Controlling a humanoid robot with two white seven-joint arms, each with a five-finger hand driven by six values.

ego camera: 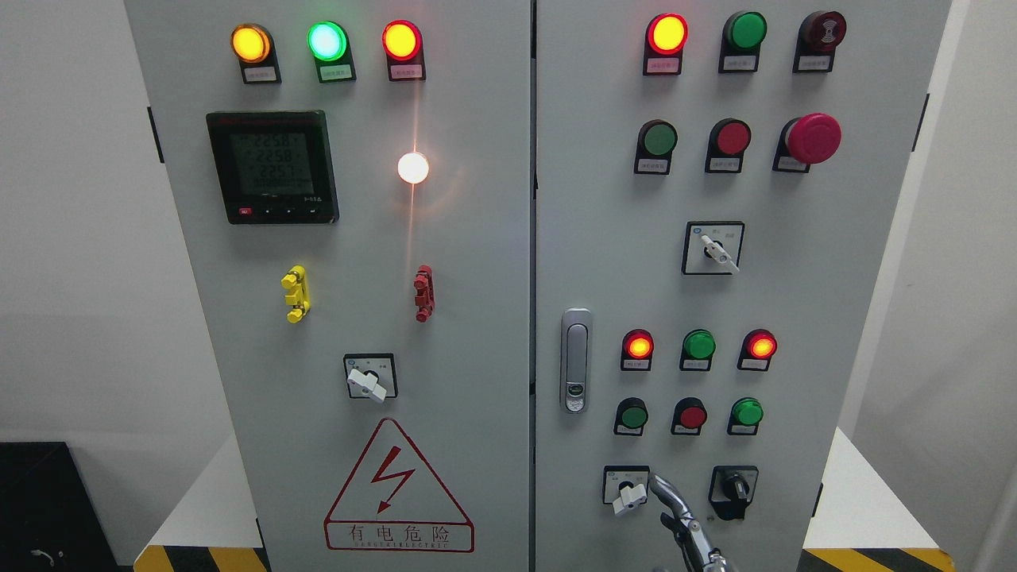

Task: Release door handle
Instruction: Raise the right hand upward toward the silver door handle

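Right hand's silver metal fingers (675,508) poked up at bottom edge, loosely spread, gripping nothing. Sat well below silver recessed door handle (575,361), apparently already let go.

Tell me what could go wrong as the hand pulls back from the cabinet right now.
The right hand shows only at the bottom edge, already below the door handle. One finger points up beside the white selector switch, with the black selector switch on its other side. A sideways drift while it retreats might knock either knob to another position. An upward swing might brush the pushbuttons above it.
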